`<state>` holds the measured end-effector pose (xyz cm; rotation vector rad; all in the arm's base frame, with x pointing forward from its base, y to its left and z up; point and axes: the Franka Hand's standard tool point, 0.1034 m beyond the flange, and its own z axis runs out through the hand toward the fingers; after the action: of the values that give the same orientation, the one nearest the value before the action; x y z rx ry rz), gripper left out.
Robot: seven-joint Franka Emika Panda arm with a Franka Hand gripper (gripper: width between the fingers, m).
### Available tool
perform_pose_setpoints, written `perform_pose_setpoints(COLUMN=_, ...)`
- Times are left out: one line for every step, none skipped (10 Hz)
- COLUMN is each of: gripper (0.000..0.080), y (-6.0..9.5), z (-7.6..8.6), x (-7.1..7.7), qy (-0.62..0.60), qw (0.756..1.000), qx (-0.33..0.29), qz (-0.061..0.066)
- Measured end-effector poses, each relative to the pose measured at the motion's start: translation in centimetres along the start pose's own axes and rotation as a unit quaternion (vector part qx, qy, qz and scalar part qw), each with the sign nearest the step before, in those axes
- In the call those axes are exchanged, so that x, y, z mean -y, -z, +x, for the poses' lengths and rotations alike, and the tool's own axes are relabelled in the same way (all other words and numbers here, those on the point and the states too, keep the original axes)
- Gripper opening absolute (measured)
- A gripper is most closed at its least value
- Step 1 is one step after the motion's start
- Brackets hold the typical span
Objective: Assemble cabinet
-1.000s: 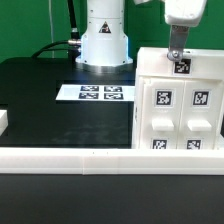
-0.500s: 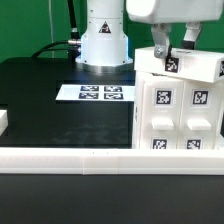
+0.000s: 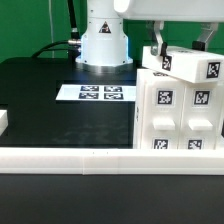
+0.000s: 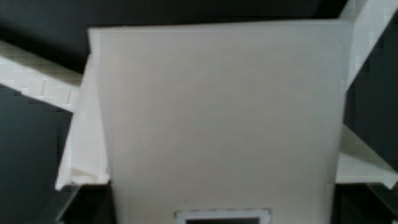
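The cabinet (image 3: 178,122), a large white box with square tags on its front, stands at the exterior view's right. My gripper (image 3: 183,46) is above it, one finger on each side of a white tagged panel (image 3: 190,64). It holds the panel about level just over the cabinet's top, with the end toward the exterior view's right nearer the camera. In the wrist view the panel (image 4: 214,100) fills most of the picture, with a tag (image 4: 222,214) at its near edge. My fingertips are not clearly seen there.
The marker board (image 3: 100,93) lies flat on the black table in front of the robot base (image 3: 103,40). A long white rail (image 3: 70,157) runs along the front. A small white block (image 3: 3,122) sits at the exterior view's left edge.
The gripper has turned and shifted toward the exterior view's right. The white panel has swung with it from broadside toward end-on, showing two tags.
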<state>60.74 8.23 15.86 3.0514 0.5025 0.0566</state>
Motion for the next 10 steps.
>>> perform_pose_setpoints(gripper=0.0561, y=0.0, z=0.01, x=0.04, qy=-0.018, qw=1.0, qx=0.0, qz=0.0)
perform_pose_setpoints(gripper=0.0561, y=0.01, z=0.02, x=0.1, qy=-0.052, qw=0.999, qx=0.0, qz=0.001)
perform_pose_setpoints(gripper=0.0561, y=0.01, z=0.03, x=0.17, qy=-0.082, qw=0.997, qx=0.0, qz=0.002)
perform_pose_setpoints(gripper=0.0561, y=0.01, z=0.04, x=0.24, qy=-0.118, qw=0.993, qx=0.0, qz=0.004)
perform_pose_setpoints(gripper=0.0561, y=0.01, z=0.05, x=0.29, qy=-0.146, qw=0.989, qx=0.0, qz=0.006)
perform_pose_setpoints(gripper=0.0561, y=-0.02, z=0.04, x=0.37, qy=-0.198, qw=0.98, qx=-0.003, qz=0.011)
perform_pose_setpoints(gripper=0.0561, y=-0.06, z=-0.04, x=0.43, qy=-0.257, qw=0.966, qx=-0.009, qz=0.02)
perform_pose_setpoints(gripper=0.0561, y=-0.05, z=0.01, x=0.43, qy=-0.291, qw=0.956, qx=-0.009, qz=0.027)
perform_pose_setpoints(gripper=0.0561, y=-0.05, z=0.09, x=0.45, qy=-0.337, qw=0.941, qx=-0.01, qz=0.035)
perform_pose_setpoints(gripper=0.0561, y=-0.05, z=0.16, x=0.5, qy=-0.38, qw=0.924, qx=-0.01, qz=0.04)
